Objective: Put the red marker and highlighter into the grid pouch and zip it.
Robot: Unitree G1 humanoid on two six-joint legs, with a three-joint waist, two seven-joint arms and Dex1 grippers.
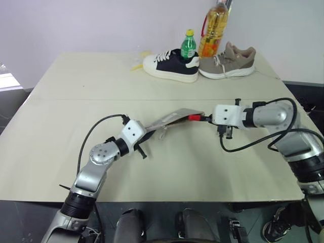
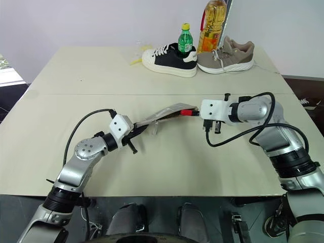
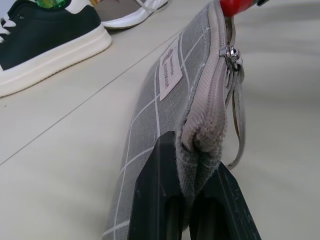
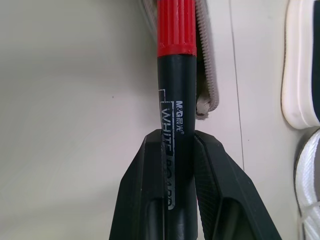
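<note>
Left gripper (image 1: 145, 137): nearest the head camera, two black fingers pinched tight on one end of the flat grey fabric grid pouch with white lines (image 1: 169, 120), so it's clamped right on the cloth edge.
Grid pouch: held up off the big beige table (image 1: 61, 131), long axis running from the left gripper toward the right one, far end raised a bit. White label patch (image 3: 169, 71) faces sideways in the left wrist view, zipper edge on top, metal zipper pull (image 3: 231, 55) sitting nearer the left gripper's end with a grey loop hanging below it.
Right gripper (image 2: 199, 112): jaws narrow, closed on the black barrel of the slim red-and-black whiteboard marker (image 4: 176, 95), pads pressing both sides of it.
Marker direction: long axis pretty much in line with the pouch, red end (image 1: 193, 117) pointing at the left gripper and sitting right at the pouch's open mouth. Can't tell how far it's actually inside.
Back of table: black sneaker with a white sole (image 1: 169, 65) and a tan sneaker (image 1: 228, 62) side by side, well away from the arms. Green bottle with a yellow cap (image 1: 188, 45) stands at the black shoe, tall bottle of yellow oil (image 1: 213, 28) behind the two.
Yellow bit (image 1: 137, 62): something small and pale yellow lies just beside the black sneaker's toe, too small to say what it is.
</note>
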